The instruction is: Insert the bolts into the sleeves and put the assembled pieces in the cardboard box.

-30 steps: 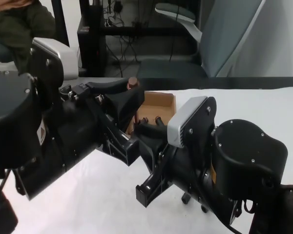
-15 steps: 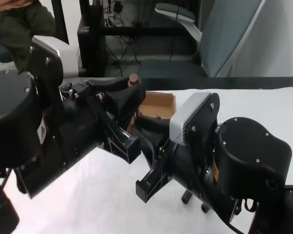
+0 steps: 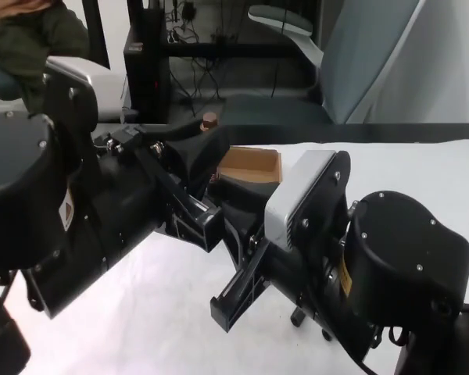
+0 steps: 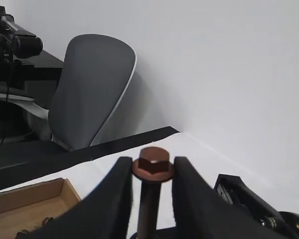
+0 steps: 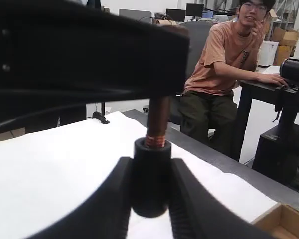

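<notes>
My left gripper (image 4: 149, 172) is shut on a copper-brown bolt (image 4: 150, 189) just below its hex head, held upright; the head (image 3: 209, 119) shows above the dark arm in the high view. My right gripper (image 5: 149, 186) is shut on a black sleeve (image 5: 150, 177), and the bolt's threaded shank (image 5: 157, 122) enters the sleeve's top from above. The cardboard box (image 3: 254, 162) lies on the white bench just behind both arms, and dark pieces rest in its corner (image 4: 32, 226).
The white bench top (image 3: 141, 312) spreads around both arms, with a black strip (image 3: 359, 131) along its far edge. A grey office chair (image 3: 352, 55) stands behind the bench. Both bulky arm bodies cover the middle of the high view.
The bolt held by the left arm has risen slightly in the high view. The right arm has shifted forward and up beneath it, now hiding more of the box.
</notes>
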`<action>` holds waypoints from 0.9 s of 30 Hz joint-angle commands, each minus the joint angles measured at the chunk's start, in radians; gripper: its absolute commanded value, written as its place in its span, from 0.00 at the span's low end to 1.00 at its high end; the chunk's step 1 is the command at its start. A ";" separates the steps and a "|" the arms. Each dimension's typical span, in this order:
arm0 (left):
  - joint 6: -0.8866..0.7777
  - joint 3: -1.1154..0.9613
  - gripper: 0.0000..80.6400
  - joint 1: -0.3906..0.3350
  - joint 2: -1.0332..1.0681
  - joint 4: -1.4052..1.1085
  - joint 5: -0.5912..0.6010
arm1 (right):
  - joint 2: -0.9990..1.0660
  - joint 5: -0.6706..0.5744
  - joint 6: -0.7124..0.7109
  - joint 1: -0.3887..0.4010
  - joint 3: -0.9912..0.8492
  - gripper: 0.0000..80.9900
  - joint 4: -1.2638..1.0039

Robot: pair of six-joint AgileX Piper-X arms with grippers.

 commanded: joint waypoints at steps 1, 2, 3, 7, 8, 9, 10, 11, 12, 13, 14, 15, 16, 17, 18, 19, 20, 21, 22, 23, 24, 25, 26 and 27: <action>0.001 0.000 0.04 0.001 0.006 0.015 -0.031 | -0.013 -0.014 -0.026 0.024 -0.013 0.01 -0.079; 0.001 0.000 0.15 0.001 0.006 0.018 -0.015 | -0.013 0.003 -0.026 0.024 -0.013 0.01 -0.086; -0.002 0.000 0.28 0.001 0.006 0.018 -0.005 | -0.013 0.006 -0.026 0.024 -0.013 0.01 -0.091; -0.042 0.000 0.87 0.001 0.006 0.023 -0.013 | -0.013 0.006 -0.023 0.024 -0.013 0.01 -0.097; -0.042 0.000 0.87 0.001 0.006 0.016 -0.013 | -0.013 0.009 -0.016 0.024 -0.013 0.01 -0.093; -0.042 0.000 0.87 0.001 0.004 0.007 -0.013 | -0.013 0.016 -0.015 0.024 -0.013 0.01 -0.091; -0.039 0.000 0.87 0.001 0.004 -0.011 -0.009 | -0.013 0.026 -0.015 0.024 -0.013 0.01 -0.090; -0.039 0.000 0.87 0.001 0.001 -0.032 -0.009 | -0.013 0.048 0.007 0.024 -0.013 0.01 -0.084; -0.037 0.000 0.87 0.001 0.001 -0.068 -0.009 | -0.013 0.072 0.036 0.021 -0.013 0.01 -0.064; -0.037 0.000 0.87 0.001 -0.002 -0.093 -0.009 | -0.013 0.084 0.055 0.014 -0.013 0.01 -0.043; -0.037 0.000 0.87 0.001 -0.007 -0.149 -0.012 | -0.013 0.094 0.073 0.007 -0.013 0.01 -0.022; -0.034 0.000 0.87 0.001 -0.014 -0.193 -0.017 | -0.013 0.118 0.096 0.000 -0.013 0.01 0.016; -0.019 -0.003 0.87 0.001 -0.022 -0.249 -0.028 | -0.013 0.138 0.123 -0.009 -0.013 0.01 0.054; 0.006 -0.003 0.87 0.001 -0.034 -0.306 -0.046 | -0.013 0.152 0.140 -0.019 -0.013 0.01 0.091; 0.027 -0.003 0.87 0.001 -0.046 -0.363 -0.060 | -0.013 0.161 0.144 -0.028 -0.011 0.01 0.128; 0.056 -0.003 0.87 0.001 -0.066 -0.404 -0.081 | -0.013 0.183 0.150 -0.040 -0.011 0.01 0.159; 0.092 -0.003 0.87 0.001 -0.087 -0.423 -0.102 | -0.013 0.213 0.161 -0.052 -0.011 0.01 0.198; 0.123 -0.003 0.80 0.001 -0.114 -0.417 -0.119 | -0.013 0.225 0.166 -0.068 -0.011 0.01 0.231; 0.148 -0.003 0.63 0.001 -0.145 -0.388 -0.128 | -0.013 0.225 0.170 -0.086 -0.011 0.01 0.266; 0.180 -0.003 0.39 0.001 -0.178 -0.320 -0.131 | -0.013 0.221 0.191 -0.106 -0.017 0.01 0.310; 0.199 -0.003 0.12 0.001 -0.210 -0.228 -0.131 | -0.013 0.207 0.205 -0.123 -0.032 0.01 0.363; 0.216 -0.003 0.01 0.001 -0.235 -0.142 -0.128 | -0.009 0.180 0.211 -0.147 -0.055 0.01 0.428; 0.217 -0.003 0.02 0.001 -0.267 -0.036 -0.130 | -0.003 0.150 0.211 -0.173 -0.085 0.01 0.497; 0.203 -0.003 0.02 0.001 -0.294 0.071 -0.129 | 0.013 0.134 0.205 -0.198 -0.120 0.01 0.556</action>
